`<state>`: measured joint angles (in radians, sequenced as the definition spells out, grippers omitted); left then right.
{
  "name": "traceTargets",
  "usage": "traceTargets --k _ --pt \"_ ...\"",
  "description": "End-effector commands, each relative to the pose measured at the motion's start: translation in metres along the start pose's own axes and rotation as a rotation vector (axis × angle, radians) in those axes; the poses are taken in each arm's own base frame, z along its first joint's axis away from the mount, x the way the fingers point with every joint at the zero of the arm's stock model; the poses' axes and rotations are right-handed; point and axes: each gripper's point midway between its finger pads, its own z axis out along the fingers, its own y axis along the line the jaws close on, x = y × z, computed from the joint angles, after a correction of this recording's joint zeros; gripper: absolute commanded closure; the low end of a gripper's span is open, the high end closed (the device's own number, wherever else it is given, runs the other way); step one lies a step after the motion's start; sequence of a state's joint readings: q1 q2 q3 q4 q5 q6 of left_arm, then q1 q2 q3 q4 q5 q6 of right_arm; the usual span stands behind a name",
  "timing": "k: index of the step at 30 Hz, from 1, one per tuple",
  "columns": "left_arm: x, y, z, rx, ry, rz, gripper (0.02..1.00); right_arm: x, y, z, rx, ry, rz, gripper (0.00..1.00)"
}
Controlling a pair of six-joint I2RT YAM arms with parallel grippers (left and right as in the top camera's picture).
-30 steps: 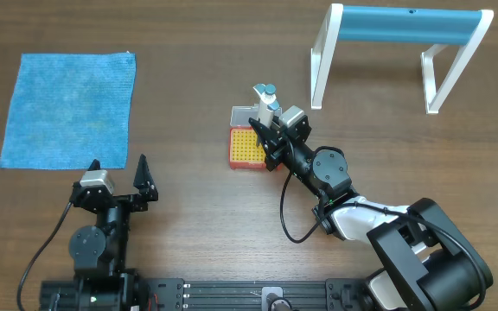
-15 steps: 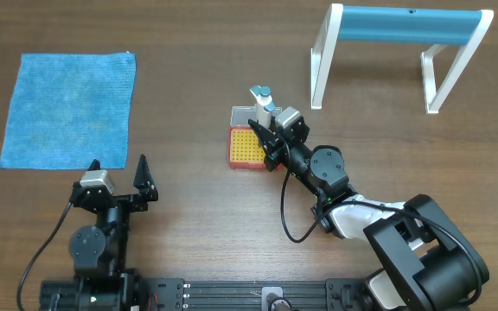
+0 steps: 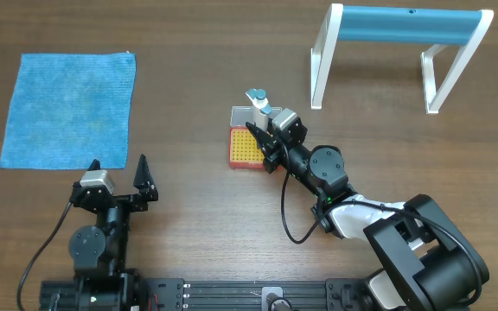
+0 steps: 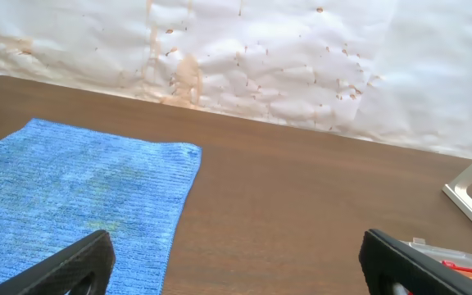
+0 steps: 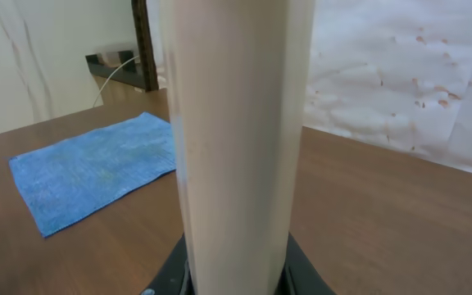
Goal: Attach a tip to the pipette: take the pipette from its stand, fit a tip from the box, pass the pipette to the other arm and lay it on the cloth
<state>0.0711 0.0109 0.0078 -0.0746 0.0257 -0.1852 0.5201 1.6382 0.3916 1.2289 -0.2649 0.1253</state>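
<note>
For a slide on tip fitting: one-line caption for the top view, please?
Right gripper holds the pipette at the orange tip box; left gripper sits open near the blue cloth.

There is one blue cloth [image 3: 69,111], one pipette [image 3: 259,101], one yellow tip box [image 3: 243,149], whose tips are too small to count, and one white-and-blue stand [image 3: 405,26], all at one desk [image 3: 197,225]. Two arms stand there, each with one hand: the left hand [image 3: 118,162] and the right hand [image 3: 264,136].

Site is presenting as a robotics laboratory bench: tip box [image 3: 243,148] and pipette stand [image 3: 405,25] are sitting on a wooden table [image 3: 197,69].
</note>
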Motion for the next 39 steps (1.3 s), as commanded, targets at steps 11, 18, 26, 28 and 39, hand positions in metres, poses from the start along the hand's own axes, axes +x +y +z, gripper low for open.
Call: traceTargets --k 11,18,26,28,39 --pt "0.0 0.003 0.0 -0.016 -0.002 -0.005 0.056 -0.008 0.003 0.008 -0.019 -0.014 -0.035 0.921" --pt "0.0 0.003 0.0 -0.016 -0.002 -0.005 0.056 -0.002 0.002 0.009 -0.019 0.002 -0.033 0.921" --pt "0.0 0.003 0.0 -0.016 -0.002 -0.005 0.053 0.003 0.002 0.012 -0.024 -0.008 -0.036 0.921" --pt "0.0 0.003 0.0 -0.016 -0.002 -0.005 0.053 0.003 0.002 0.012 -0.024 -0.007 -0.035 0.921" --pt "0.0 0.003 0.0 -0.016 -0.002 -0.005 0.053 0.035 0.001 0.008 -0.018 0.105 -0.005 0.921"
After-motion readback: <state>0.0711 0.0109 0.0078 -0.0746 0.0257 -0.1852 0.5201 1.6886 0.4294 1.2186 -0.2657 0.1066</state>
